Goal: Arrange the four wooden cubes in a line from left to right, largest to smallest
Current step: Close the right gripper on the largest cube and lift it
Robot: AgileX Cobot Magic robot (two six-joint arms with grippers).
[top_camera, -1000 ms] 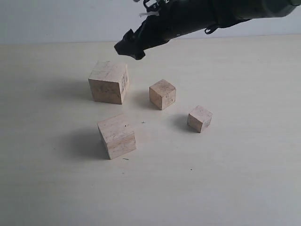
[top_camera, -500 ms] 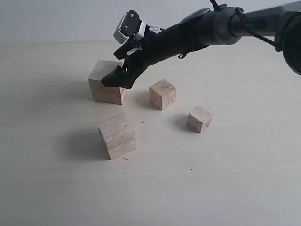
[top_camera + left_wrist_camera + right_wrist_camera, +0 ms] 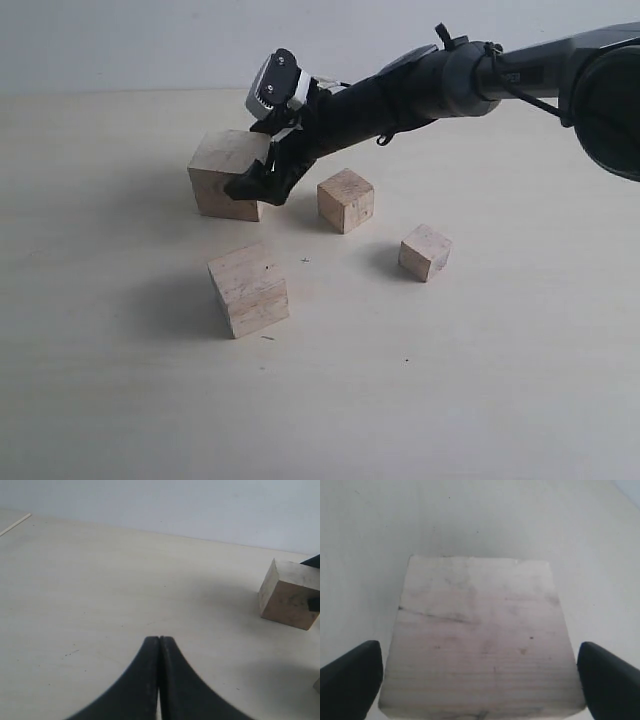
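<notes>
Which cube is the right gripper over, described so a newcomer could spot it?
Follow the black right arm across the table to its open gripper. The cube between its fingers is the back-left one of four. It looks the biggest, and the other big cube sits alone nearer the camera.

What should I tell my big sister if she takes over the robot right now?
The right tool is open, a finger on each side of the largest cube, not gripping.
The left tool is shut, empty, away from the cubes.
The second-largest cube sits nearest the camera; the third cube is right of the largest; the smallest cube is farthest right.
Done: nothing lined up yet. Left: grip the largest, then order all four.
</notes>
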